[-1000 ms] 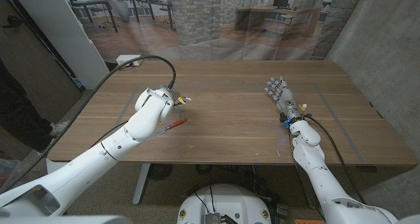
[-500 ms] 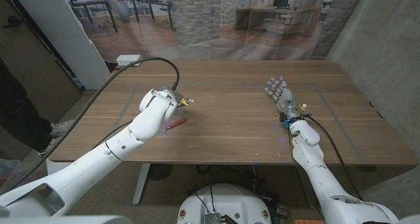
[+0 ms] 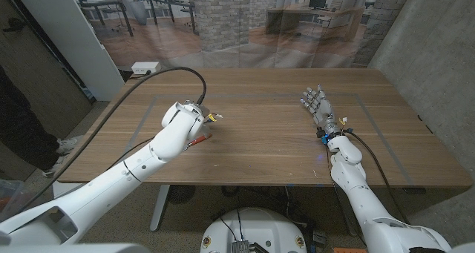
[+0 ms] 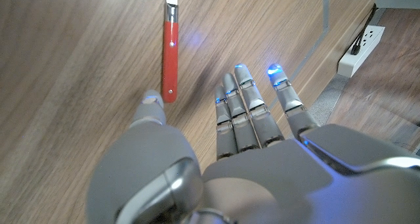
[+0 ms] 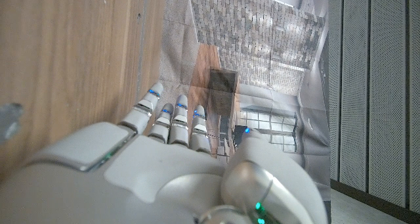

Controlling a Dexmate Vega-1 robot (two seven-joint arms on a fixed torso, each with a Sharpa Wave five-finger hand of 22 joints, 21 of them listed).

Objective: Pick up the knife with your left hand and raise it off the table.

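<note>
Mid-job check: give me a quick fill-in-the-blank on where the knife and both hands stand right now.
1. The knife has a ____ handle.
2. The knife lies on the ____, not lifted.
3. The left hand holds ____, fingers apart beside the handle.
4. The right hand is on the robot's ____ side of the table, far from the knife.

Missing words: red; table; nothing; right

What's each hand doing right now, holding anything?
Left hand: open, fingers extended above the red-handled knife, not gripping it.
Right hand: open, holding nothing, fingers apart over the table.
</note>
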